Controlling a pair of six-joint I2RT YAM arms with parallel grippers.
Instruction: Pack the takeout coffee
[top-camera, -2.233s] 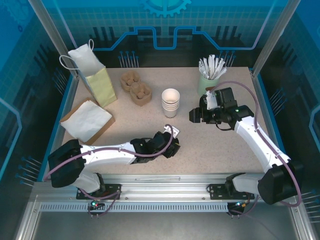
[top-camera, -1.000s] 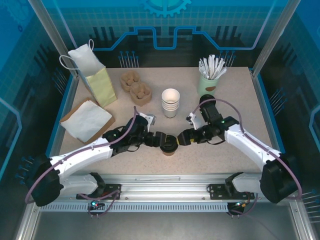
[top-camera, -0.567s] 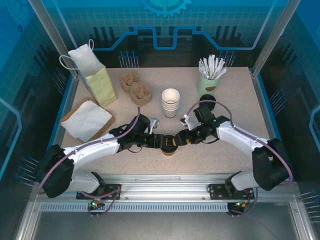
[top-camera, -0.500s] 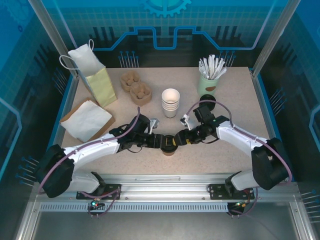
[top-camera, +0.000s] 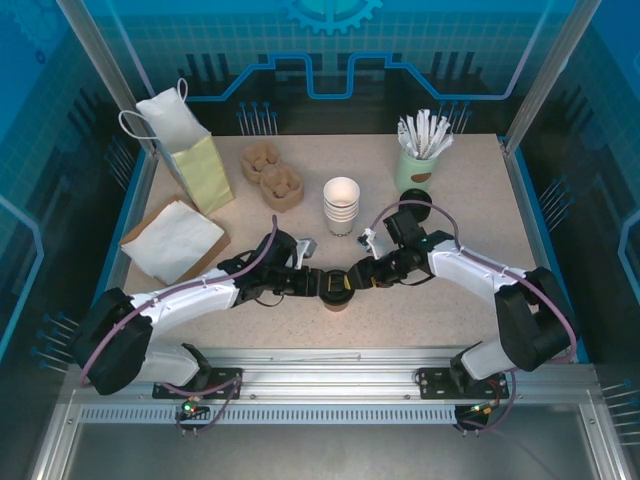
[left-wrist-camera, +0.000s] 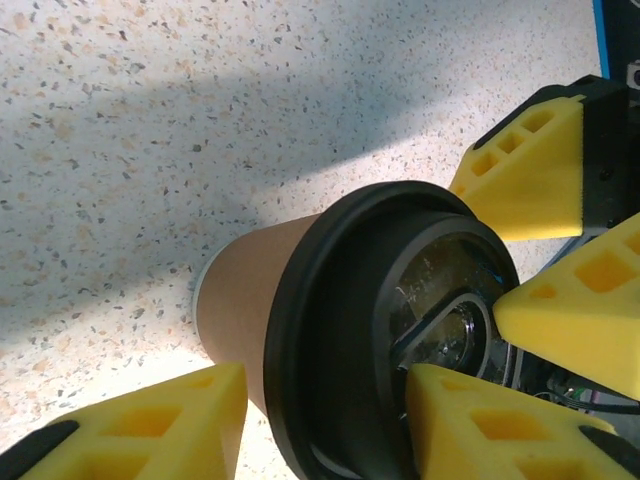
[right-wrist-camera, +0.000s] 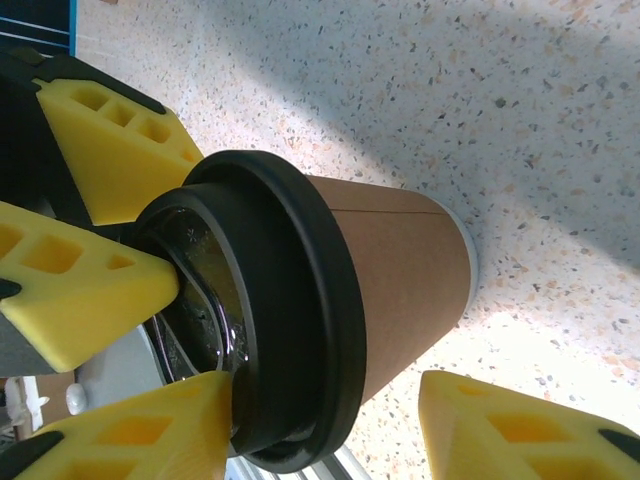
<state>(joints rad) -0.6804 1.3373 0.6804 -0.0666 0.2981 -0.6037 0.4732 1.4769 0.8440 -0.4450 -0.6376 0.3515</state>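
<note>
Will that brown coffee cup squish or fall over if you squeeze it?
Its wall is paper, so the takeout coffee would probably dent under a hard squeeze. It is narrower at the base than at the black lid, so a sideways push could tip it.

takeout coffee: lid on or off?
On. The black lid caps the rim of the takeout coffee, a brown cup, as seen from both wrists. How tightly it is pressed down, cannot tell.

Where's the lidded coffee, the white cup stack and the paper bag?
takeout coffee (left-wrist-camera: 350, 330), left wrist view, black lid
stack of white cups (top-camera: 341, 208), top external view, side wall
paper bag (top-camera: 202, 167), top external view, green side
</note>
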